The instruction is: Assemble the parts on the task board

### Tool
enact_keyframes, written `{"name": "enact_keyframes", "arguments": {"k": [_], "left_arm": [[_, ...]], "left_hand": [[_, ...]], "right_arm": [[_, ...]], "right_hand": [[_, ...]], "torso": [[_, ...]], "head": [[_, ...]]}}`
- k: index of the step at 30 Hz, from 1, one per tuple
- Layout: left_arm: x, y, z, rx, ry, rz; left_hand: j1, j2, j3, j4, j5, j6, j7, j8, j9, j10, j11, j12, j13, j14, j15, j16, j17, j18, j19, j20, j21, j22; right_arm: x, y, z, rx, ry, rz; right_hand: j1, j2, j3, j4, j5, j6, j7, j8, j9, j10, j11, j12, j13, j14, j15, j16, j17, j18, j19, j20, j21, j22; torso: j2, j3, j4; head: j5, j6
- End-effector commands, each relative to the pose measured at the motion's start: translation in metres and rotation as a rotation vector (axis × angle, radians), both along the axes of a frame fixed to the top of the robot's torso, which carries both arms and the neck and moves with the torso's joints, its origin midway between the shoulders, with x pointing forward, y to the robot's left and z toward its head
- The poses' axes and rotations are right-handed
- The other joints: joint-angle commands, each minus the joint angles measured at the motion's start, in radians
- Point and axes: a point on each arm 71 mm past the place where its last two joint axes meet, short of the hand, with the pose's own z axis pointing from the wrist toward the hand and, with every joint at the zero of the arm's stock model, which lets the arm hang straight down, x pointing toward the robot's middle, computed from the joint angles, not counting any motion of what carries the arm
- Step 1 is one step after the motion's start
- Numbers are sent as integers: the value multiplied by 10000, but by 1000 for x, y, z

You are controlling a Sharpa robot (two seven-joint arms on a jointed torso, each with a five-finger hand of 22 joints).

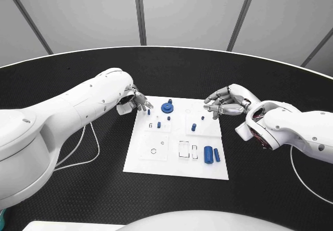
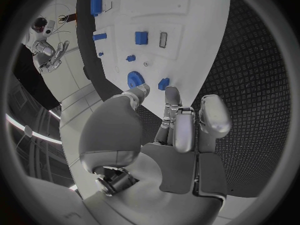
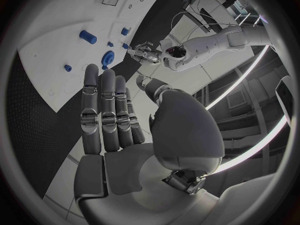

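Over the far left corner of the task board (image 1: 142,161) I am seeing my left hand (image 1: 134,102) hovering, fingers apart and a little bent, nothing held between them. Its fingertips (image 2: 170,94) are reaching just over the board's edge, right beside a small blue peg (image 1: 148,112) standing near that corner and close to the round blue knob (image 1: 167,107) at the far middle of the board. From the left wrist camera the knob (image 2: 134,79) and a small blue piece (image 2: 163,83) are sitting just past the fingertips.

At the far right corner my right hand (image 1: 225,103) is hanging above the board's edge, fingers loosely curved and spread, gripping nothing. The right wrist camera is showing those fingers (image 3: 107,110) stretched out side by side, with the white board beyond them.

Moving outward across the board, two small blue parts (image 1: 159,124) are standing in the middle left area, another blue part (image 1: 193,127) is sitting right of centre, and a tiny one (image 1: 202,117) is lying farther back. Two longer blue cylinders (image 1: 209,154) are lying side by side at the near right, next to pale rectangular recesses (image 1: 184,148). A ring-shaped recess (image 1: 153,152) is showing at the near left. A white cable (image 1: 80,149) is trailing over the black table (image 1: 69,192) left of the board.
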Motion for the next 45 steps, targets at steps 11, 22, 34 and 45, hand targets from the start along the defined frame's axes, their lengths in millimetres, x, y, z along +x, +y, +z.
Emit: {"name": "enact_keyframes", "arguments": {"k": [11, 22, 34, 45], "left_arm": [[-1, -2, -3, 21, 119, -40], [0, -1, -5, 29, 143, 25], [-1, -4, -8, -35, 191, 9], [0, -4, -8, -48, 166, 40]], "left_hand": [[146, 76, -66, 9, -29, 113, -8, 81, -33, 79, -22, 97, 53, 397, 39, 19, 77, 20, 78, -13, 89, 102], [209, 144, -63, 15, -25, 132, -12, 94, -53, 73, -28, 96, 17, 402, 34, 23, 83, 15, 90, -18, 109, 134], [273, 213, -55, 17, -21, 152, -19, 108, -72, 83, -34, 118, 24, 404, 29, 24, 83, 14, 91, -22, 117, 141], [283, 227, -56, 20, -22, 157, -20, 112, -77, 84, -35, 121, 22, 406, 28, 26, 89, 12, 94, -24, 122, 151]], "right_arm": [[-1, 1, 0, 16, 5, 33], [-1, 2, 1, 35, -17, 41], [-2, 3, 1, 47, -21, 66], [-2, 4, 1, 49, -17, 86]], "right_hand": [[-45, -18, 4, 76, 32, -92, 10, 7, -7, -87, 4, 45, 13, -80, -9, -33, 13, 23, -9, 21, -6, -10], [-45, -18, 4, 76, 32, -92, 10, 7, -7, -87, 4, 45, 13, -80, -9, -33, 13, 23, -9, 21, -6, -10], [-35, -11, 12, 91, 41, -91, 8, 17, -3, -94, 1, 60, 55, -77, -11, -42, 63, 26, -3, 22, -5, -25], [-35, -11, 12, 91, 41, -91, 8, 17, -3, -94, 1, 60, 55, -77, -11, -42, 63, 26, -3, 22, -5, -25]], "torso": [[-3, 3, 9], [-17, 6, 25], [-12, 4, 11], [-7, 4, 22]], "head": [[-119, -42], [-128, -80], [-131, -98], [-149, -117]]}}
